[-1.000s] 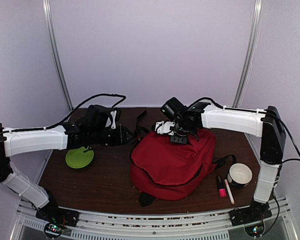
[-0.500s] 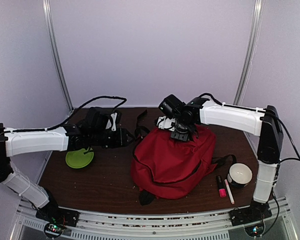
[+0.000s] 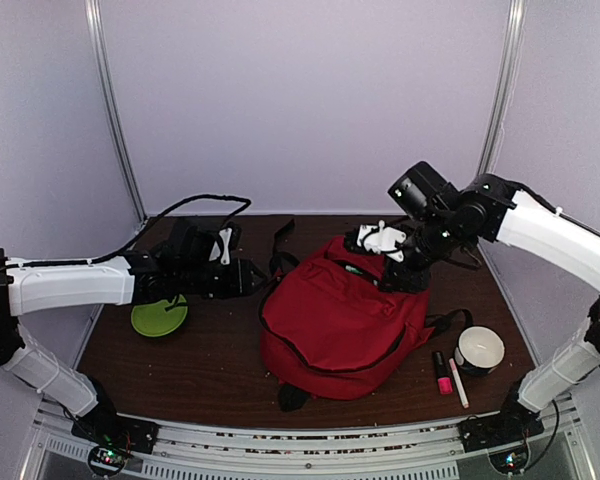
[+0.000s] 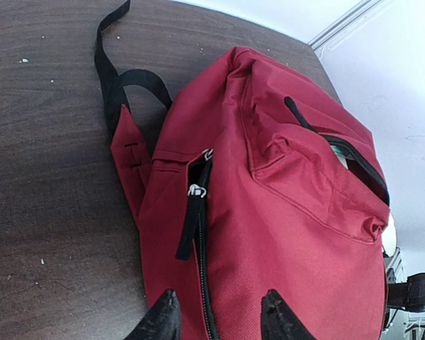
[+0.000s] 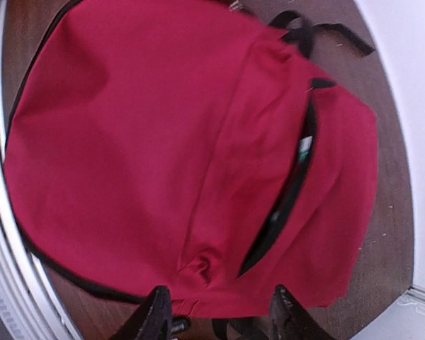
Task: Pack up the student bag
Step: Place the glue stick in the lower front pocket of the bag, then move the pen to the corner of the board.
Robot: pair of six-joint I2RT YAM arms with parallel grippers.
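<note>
Student bag (image 3: 340, 320): we see it lying flat in the middle of the bench (image 3: 210, 360), top toward the far edge, front pocket zip gaping.
Left claw (image 4: 219, 312): at the bag's left side, fingers part way apart astride the side zip; we cannot tell whether they pinch fabric.
Right claw (image 5: 219, 304): raised above the bag's far end, fingers apart, nothing held.
Green plate (image 3: 160, 316): toward the left edge.
Bowl (image 3: 479, 350), pink marker (image 3: 442, 372), white pen (image 3: 459, 382): by the near right corner.

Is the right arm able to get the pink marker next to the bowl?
Probably yes. The pink marker lies uncovered on the table on that arm's side, between the red backpack and the bowl.
</note>
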